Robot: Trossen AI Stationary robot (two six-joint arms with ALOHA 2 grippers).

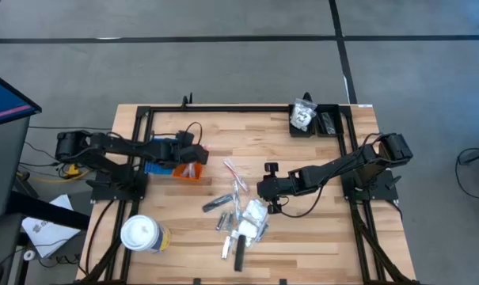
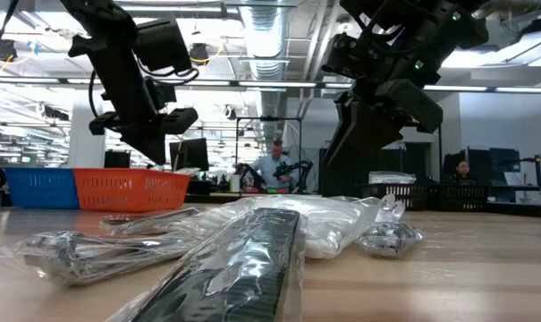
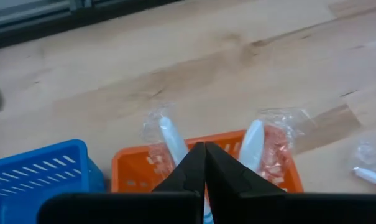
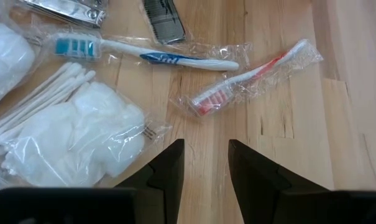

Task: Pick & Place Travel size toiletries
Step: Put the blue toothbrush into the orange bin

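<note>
Left claw [image 1: 198,155] hangs over the orange tray [image 1: 189,171] near the table's left edge, fingers clenched together with nothing between them. In the left wrist view the orange tray [image 3: 133,169] holds two wrapped toothbrush-like sticks, white heads poking up over its far wall, one [image 3: 168,137] on each side of the closed fingertips [image 3: 194,163], the other [image 3: 253,138] with pink showing in its wrapper. Blue tray [image 1: 157,167] sits touching the orange one on the side toward the left edge; contents can't be made out. Black bin [image 1: 314,120] at the far right corner of the table [image 1: 318,229] has a clear packet with white contents [image 1: 303,116] in it. Right claw [image 1: 264,190] hovers mid-table, fingers parted and gripping nothing, just above the loose pile of toiletries [image 1: 247,222]. Right wrist view: blue toothbrush [image 4: 138,53] and red toothbrush [image 4: 250,78] in wrappers lying on bare wood ahead of the claw, cotton packets [image 4: 82,137] beside them, a dark comb [image 4: 163,18] farther out. White lidded cup [image 1: 141,233] stands near the front left corner.
</note>
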